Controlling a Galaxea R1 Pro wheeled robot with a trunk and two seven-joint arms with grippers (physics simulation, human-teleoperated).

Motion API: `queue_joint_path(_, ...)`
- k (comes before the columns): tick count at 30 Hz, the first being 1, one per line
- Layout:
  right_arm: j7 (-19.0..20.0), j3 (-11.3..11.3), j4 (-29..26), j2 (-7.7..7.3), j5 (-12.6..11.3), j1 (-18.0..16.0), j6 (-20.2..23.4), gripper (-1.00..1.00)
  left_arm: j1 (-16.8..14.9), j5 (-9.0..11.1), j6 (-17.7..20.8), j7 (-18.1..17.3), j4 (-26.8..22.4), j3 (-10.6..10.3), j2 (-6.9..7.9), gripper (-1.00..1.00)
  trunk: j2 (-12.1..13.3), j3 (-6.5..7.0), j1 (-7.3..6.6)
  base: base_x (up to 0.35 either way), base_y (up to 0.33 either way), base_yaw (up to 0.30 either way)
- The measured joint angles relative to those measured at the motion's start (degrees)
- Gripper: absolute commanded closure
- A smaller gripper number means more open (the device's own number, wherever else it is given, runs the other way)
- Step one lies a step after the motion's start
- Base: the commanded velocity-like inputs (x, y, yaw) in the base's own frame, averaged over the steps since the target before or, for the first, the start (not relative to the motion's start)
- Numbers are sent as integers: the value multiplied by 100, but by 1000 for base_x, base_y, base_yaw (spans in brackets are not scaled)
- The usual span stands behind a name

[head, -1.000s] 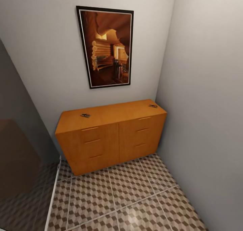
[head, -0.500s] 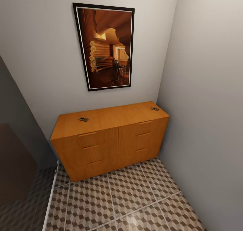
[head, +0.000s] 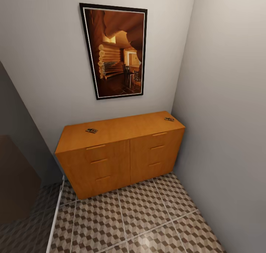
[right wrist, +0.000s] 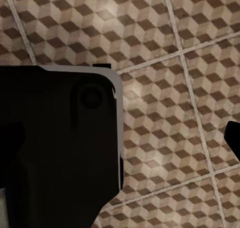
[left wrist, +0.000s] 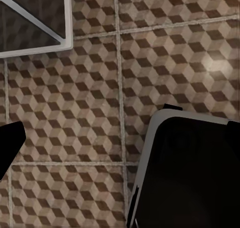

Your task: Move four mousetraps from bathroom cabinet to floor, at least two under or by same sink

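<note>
The orange-wood cabinet (head: 122,157) stands against the far wall in the corner, all six drawers closed. Two mousetraps lie on its top: one (head: 91,130) near the left end, one (head: 169,119) at the right back corner. The bathroom floor (head: 140,216) of cube-patterned tiles stretches from the cabinet toward me. My left gripper (left wrist: 125,133) and right gripper (right wrist: 122,135) hang low over those tiles, each open with nothing between its fingers, beside the black body of my base (left wrist: 190,173). The sink is out of view.
A framed picture (head: 116,49) hangs above the cabinet. A grey wall (head: 229,134) closes the right side. A dark panel (head: 18,171) with a white floor strip (head: 54,219) borders the left.
Over the last second the whole head picture shifted, so the camera moved; the cabinet now sits slightly lower and larger. Nothing has changed in the last half second.
</note>
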Motion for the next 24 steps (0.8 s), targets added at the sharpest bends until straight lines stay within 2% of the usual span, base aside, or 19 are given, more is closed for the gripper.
queue_joint_path(3, 0, 1, 0, 19, 0, 0, 0, -100, -3, -3, 148, -82, -1, -6, -35, -100, 0, 0, 0, 0, 0, 0)
queue_joint_path(7, 0, 2, 0, 33, 0, 0, 0, -100, -3, -11, 217, -378, 2, -22, -46, -100, 0, 0, 0, 0, 0, 0)
queue_joint_path(8, 0, -3, 0, 36, 0, 0, 0, -100, -51, -28, 312, -545, -8, -30, -48, -100, 0, 0, 0, 0, 0, 0)
queue_joint_path(13, 0, -6, 0, 37, 0, 0, 0, -100, -250, -33, 823, -605, -61, -29, -49, -100, 0, 0, 0, 0, 0, 0)
queue_joint_path(14, 0, -12, -11, 38, 0, -8, 0, -100, -340, -34, 2576, -640, -866, -27, -41, -100, -1, -1, -1, 0, 0, 0)
queue_joint_path(15, 0, -15, -14, 38, -1, -9, 0, -100, -898, -43, 3017, -646, -1082, -34, -40, -100, 0, 1, 1, 0, 0, 0)
queue_joint_path(16, 0, -24, -20, 35, -3, -10, 0, -100, -1200, -52, 3654, -653, -1540, -34, -39, -100, 0, 1, 1, 0, 0, 0)
queue_joint_path(17, 0, -30, -25, 34, -5, -12, -2, -100, -1246, -56, 4165, -660, -1922, -30, -44, -100, 0, 2, 0, 0, 0, 0)
queue_joint_path(19, 0, -34, -29, 34, -5, -14, -3, -100, -1384, -57, 4599, -661, -2232, -38, -49, -100, 0, 1, 0, 0, 0, 0)
queue_joint_path(20, 0, -37, -31, 34, -6, -20, -5, -100, -1550, -58, 4998, -664, -2499, -43, -64, -100, 0, 1, 0, 0, 0, 0)
queue_joint_path(23, 0, -40, -33, 33, -6, -44, -5, -100, -1882, -59, 5599, -669, -2852, -46, -112, -100, 0, 2, 0, 0, 0, 0)
queue_joint_path(24, 0, -40, -34, 33, -4, -61, -7, -100, -2119, -59, 5977, -671, -3021, -49, -135, -100, 0, 1, 0, 0, 0, 0)
